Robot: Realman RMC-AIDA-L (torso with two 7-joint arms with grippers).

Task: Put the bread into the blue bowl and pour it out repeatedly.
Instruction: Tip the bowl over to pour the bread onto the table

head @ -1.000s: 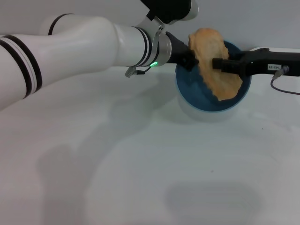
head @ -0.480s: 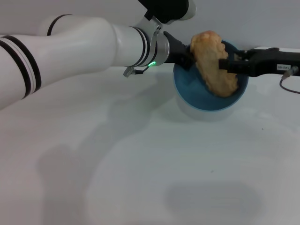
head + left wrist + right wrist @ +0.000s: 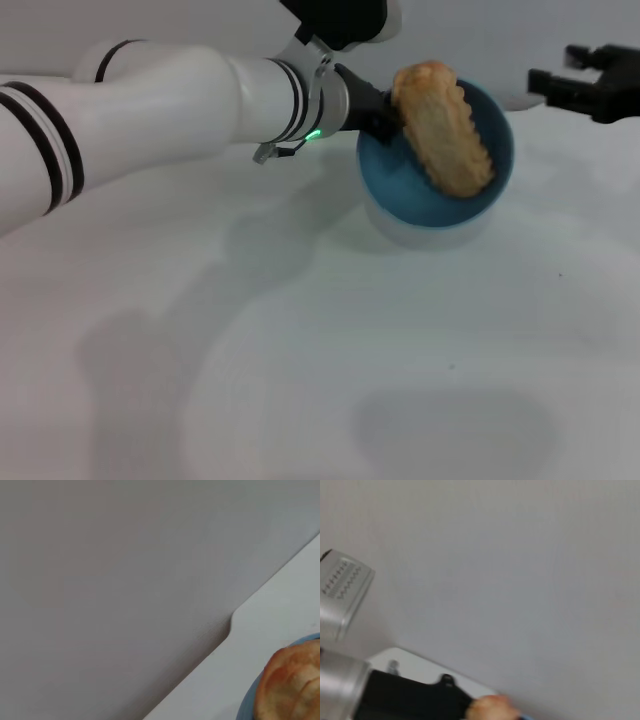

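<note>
Two end effectors in your head view. Left end effector (image 3: 385, 112) grips the rim of the smooth, glossy light-blue round bowl (image 3: 400, 185), tilted so its opening faces the camera above the white table (image 3: 300, 350). Golden-tan elongated bread (image 3: 443, 127) with scalloped edges leans inside the bowl. Right end effector (image 3: 560, 82) sits apart to the right, holding nothing, fingers parted. Left wrist view shows only the bread's end (image 3: 295, 687) and a sliver of rim (image 3: 248, 705); right wrist view shows the left arm's black end effector body (image 3: 415, 697).
</note>
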